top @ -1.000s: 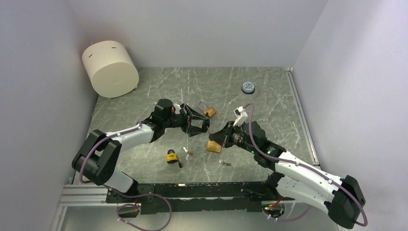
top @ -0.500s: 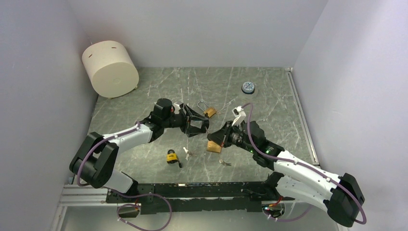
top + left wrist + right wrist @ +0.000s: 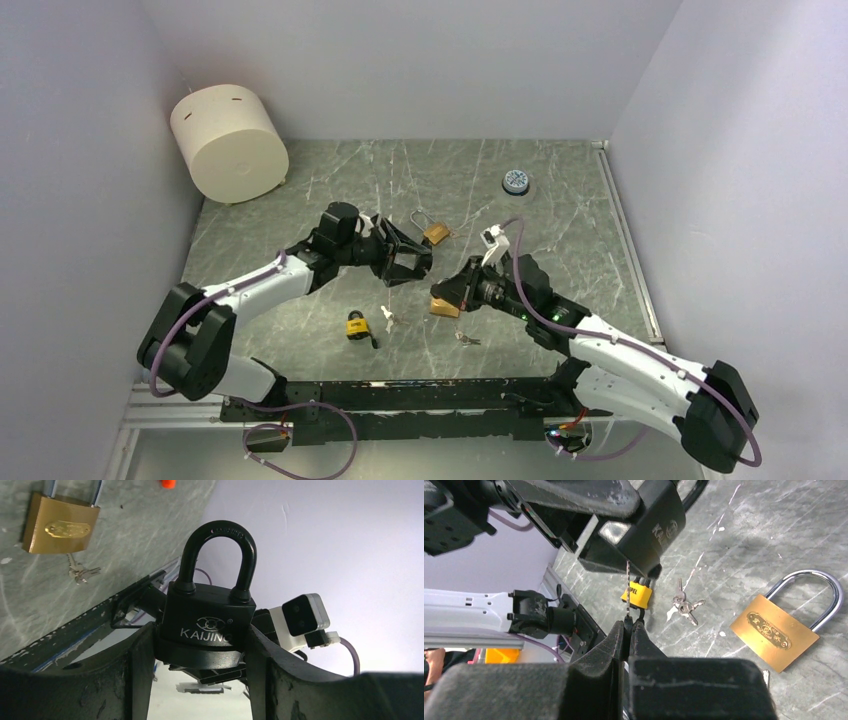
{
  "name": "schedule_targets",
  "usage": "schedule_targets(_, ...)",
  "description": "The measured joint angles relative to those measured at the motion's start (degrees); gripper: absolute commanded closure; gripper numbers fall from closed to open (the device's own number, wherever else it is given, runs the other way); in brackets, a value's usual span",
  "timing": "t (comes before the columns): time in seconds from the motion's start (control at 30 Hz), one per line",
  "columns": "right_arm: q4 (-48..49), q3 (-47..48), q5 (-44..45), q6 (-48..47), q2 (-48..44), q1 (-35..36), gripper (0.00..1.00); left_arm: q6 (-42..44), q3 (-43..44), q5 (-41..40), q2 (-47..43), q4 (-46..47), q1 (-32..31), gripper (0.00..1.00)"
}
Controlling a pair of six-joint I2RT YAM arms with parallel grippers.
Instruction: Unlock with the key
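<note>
My left gripper (image 3: 408, 262) is shut on a black padlock (image 3: 212, 615) marked KAIJING and holds it above the table, shackle (image 3: 219, 555) closed. The padlock also shows in the right wrist view (image 3: 649, 527). My right gripper (image 3: 630, 625) is shut on a thin key (image 3: 628, 592), whose blade reaches up to the padlock's bottom face. I cannot tell whether the tip is in the keyhole. In the top view the right gripper (image 3: 442, 289) sits just right of the left gripper.
A brass padlock (image 3: 445, 307) lies under my right gripper, and another (image 3: 432, 232) lies behind the left gripper. A yellow padlock (image 3: 355, 326) and two key bunches (image 3: 388, 318) (image 3: 466, 339) lie nearer. A white cylinder (image 3: 228, 143) stands back left, a blue disc (image 3: 516, 181) back right.
Both grippers have shifted slightly left while staying close together. The left still holds the black padlock and the right still holds the key.
</note>
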Motion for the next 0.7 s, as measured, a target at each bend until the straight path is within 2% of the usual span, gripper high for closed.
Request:
schedule_targets(0.27,0.07,-2.40,-2.91,-0.94,-3.19,-0.02,1.00,11.52,8.59,-7.93,-3.61,-19.98,0.04,0.87)
schedule_targets(0.47,2.67,-2.40,-5.55,-0.37,-2.14,-0.02,1.00,15.58,10.32,-12.13,-6.56,-27.98,0.24,0.87)
schedule_targets(0.7,6.97,-2.40,-9.20,6.21,1.36,-0.02,1.00,16.63,10.60,-12.37,-7.04,-34.23,0.59,0.87)
